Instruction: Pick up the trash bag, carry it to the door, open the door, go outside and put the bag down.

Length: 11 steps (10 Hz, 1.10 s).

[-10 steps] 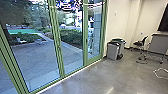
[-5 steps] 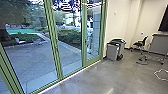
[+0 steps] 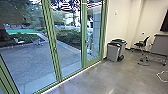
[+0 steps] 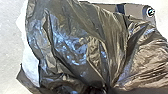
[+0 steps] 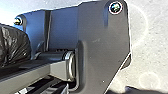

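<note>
You've edged slightly nearer the glass doors [image 3: 51, 37], which look shut, so the carry seems under way, with the trash bag [image 4: 72, 50] bunched close by the left fingers, though you cannot tell whether either arm's fingers are open or closed.

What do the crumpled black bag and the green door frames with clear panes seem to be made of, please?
The crumpled black bag looks like thin, glossy plastic: sharp creases, bright glints. The green door frames look painted, perhaps metal: slim, evenly coloured. Their clear panes suggest glass, showing the yard.
</note>
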Available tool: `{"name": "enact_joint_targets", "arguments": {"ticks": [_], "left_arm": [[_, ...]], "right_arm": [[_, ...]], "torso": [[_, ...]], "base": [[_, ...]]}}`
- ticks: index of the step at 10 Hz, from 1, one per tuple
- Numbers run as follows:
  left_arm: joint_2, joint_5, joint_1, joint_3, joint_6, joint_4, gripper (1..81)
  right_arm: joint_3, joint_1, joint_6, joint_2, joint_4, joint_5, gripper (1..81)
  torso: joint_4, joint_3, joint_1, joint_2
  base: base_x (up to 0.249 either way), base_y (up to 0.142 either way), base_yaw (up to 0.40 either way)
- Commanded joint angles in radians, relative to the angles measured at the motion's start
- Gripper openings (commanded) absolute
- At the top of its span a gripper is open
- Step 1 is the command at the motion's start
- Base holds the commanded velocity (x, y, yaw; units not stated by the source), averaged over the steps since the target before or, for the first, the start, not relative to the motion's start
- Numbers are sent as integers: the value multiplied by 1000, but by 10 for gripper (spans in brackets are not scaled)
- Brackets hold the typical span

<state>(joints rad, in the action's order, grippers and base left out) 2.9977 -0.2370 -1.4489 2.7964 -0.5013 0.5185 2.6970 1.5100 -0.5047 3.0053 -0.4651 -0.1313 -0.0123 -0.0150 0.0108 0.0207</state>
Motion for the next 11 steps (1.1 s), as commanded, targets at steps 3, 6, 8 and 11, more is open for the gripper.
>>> {"name": "enact_joint_targets", "arguments": {"ticks": [3,6,8,11], "left_arm": [[-5,-84,55,3,-11,-3,10],[-3,-84,55,3,-11,-5,10],[-3,-84,55,3,-14,-5,10],[0,-84,55,5,-19,-3,10]], "right_arm": [[0,-49,3,0,-3,-57,811],[0,-49,3,-1,-3,-57,811],[0,-49,3,-1,-3,-57,811],[0,-50,3,-1,-3,-57,811]], "torso": [[0,0,0,0],[0,0,0,0],[0,0,0,0],[0,0,0,0]], "base": [[154,0,0],[154,0,0],[154,0,0],[154,0,0]]}}
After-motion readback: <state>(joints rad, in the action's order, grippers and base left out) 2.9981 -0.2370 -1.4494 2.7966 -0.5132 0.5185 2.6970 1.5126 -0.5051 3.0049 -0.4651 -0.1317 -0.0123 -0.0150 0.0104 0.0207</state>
